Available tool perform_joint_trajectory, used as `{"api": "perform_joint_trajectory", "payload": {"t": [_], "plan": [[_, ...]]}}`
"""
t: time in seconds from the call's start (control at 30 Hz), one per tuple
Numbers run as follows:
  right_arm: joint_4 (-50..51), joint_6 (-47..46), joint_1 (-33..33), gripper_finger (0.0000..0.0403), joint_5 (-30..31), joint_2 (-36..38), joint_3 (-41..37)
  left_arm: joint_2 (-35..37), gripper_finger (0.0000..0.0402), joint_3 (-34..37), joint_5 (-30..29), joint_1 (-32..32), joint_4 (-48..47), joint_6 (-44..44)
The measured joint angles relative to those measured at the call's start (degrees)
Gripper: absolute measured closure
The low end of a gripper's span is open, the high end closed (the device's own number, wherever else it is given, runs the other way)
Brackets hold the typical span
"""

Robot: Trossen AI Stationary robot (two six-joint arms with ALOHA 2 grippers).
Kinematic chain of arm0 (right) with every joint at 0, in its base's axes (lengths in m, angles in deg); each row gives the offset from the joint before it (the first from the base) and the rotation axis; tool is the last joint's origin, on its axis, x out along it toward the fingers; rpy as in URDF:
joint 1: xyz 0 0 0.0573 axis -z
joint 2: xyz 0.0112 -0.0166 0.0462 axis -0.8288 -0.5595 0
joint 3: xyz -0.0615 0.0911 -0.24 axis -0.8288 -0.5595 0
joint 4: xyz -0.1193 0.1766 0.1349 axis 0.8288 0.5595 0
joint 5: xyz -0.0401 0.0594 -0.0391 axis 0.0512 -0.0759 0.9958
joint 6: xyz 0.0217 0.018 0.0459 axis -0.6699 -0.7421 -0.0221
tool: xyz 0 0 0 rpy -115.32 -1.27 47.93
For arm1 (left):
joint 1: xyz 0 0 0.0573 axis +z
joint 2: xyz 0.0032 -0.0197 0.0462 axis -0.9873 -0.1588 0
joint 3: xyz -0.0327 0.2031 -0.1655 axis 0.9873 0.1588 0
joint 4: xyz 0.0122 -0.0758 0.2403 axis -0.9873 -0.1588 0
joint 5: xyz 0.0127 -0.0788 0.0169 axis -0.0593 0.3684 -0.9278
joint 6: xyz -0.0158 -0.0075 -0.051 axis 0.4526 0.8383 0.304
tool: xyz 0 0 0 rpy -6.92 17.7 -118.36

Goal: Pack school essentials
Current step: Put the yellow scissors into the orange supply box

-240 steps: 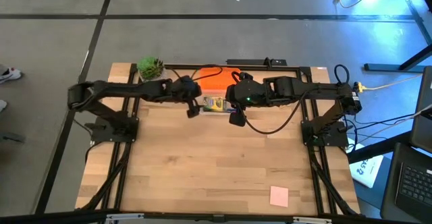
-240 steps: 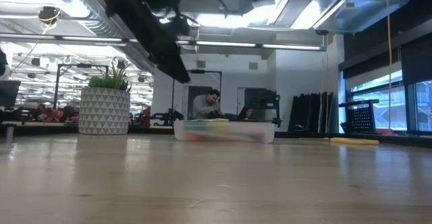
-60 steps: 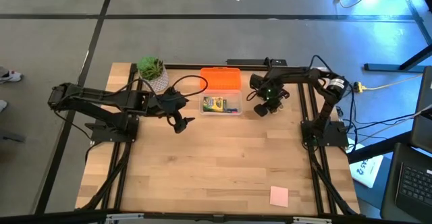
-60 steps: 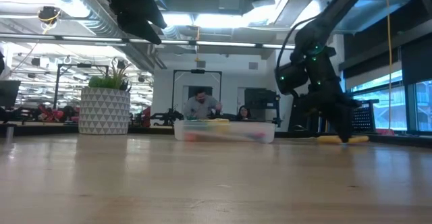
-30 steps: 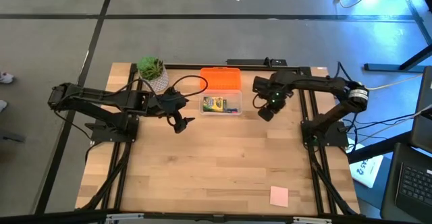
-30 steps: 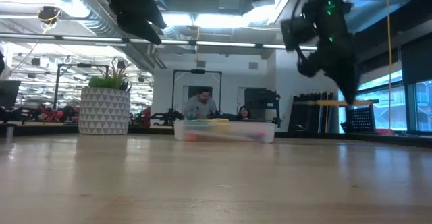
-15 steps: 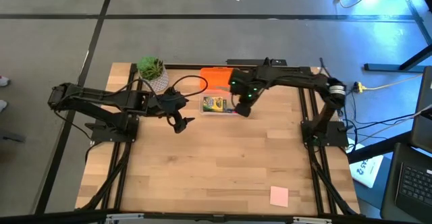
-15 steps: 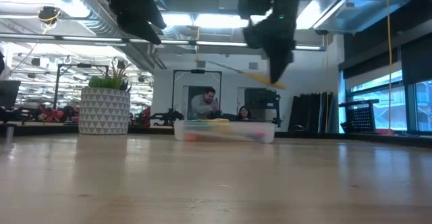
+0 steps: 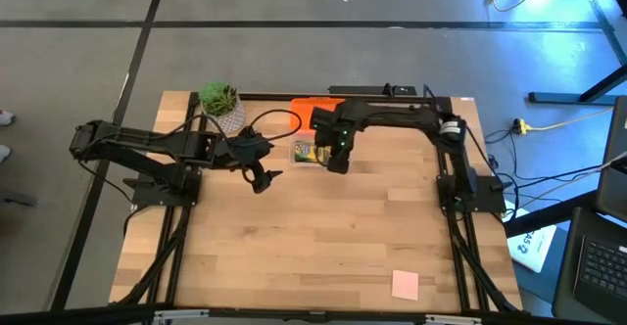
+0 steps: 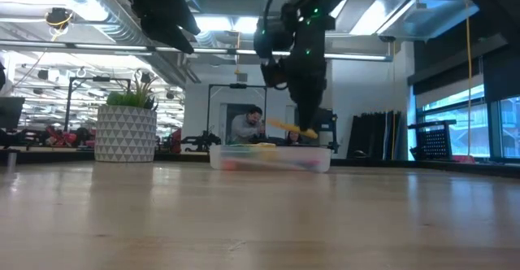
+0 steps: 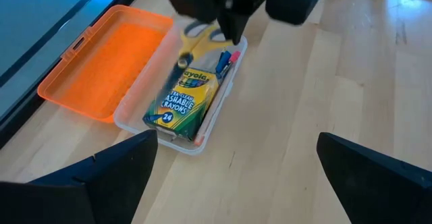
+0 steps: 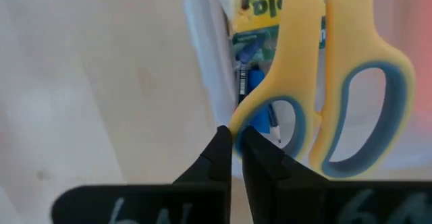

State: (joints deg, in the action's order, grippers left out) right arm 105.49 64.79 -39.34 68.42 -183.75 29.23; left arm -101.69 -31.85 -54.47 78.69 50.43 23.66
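Observation:
The yellow-handled scissors (image 12: 317, 82) are in my right gripper (image 12: 233, 140), which is shut on them just above the clear case (image 10: 270, 158). The case's orange lid (image 11: 108, 62) lies open toward the table's far edge. The green-yellow crayon box (image 11: 183, 102) and a small blue piece (image 12: 255, 92) lie inside. In the high view my right gripper (image 9: 336, 163) hangs over the case's right part. My left gripper (image 9: 261, 178) is open, held in the air left of the case. The pink note pad (image 9: 405, 284) lies flat near the table's near right corner. My right gripper pinches the outer rim of one yellow handle loop (image 12: 251, 119) of the scissors between its two fingers, coming from above and pointing down. The scissors (image 10: 291, 128) are lifted clear and lie nearly level below the fingers, just over the case.
A small green potted plant (image 9: 220, 100) stands at the far left of the table, behind my left arm. A broad stretch of bare wood (image 9: 313, 247) runs between the case and the near edge. People sit in the room beyond the table (image 10: 248, 128).
My right gripper has carried the scissors from the right of the case toward the table's left, high at first, and then come down over the case. The scissors are now in its shut fingers and now hang just above the case.

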Motion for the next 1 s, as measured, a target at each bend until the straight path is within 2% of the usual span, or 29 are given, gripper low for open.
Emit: {"api": "perform_joint_trajectory", "payload": {"t": [0.27, 1.0], "plan": [[-0.85, 1.29, 1.46, 0.0382, 0.02, -3.33, 0.04, 0.0, 0.0001, 0.0, 0.0, 0.0, 0.02, 0.0], [-1.6, 0.96, 1.74, 0.0352, -0.02, -4.19, 0.02, 0.0, 0.0001, -0.02, 0.01, 0.0, 0.01, 0.0]]}}
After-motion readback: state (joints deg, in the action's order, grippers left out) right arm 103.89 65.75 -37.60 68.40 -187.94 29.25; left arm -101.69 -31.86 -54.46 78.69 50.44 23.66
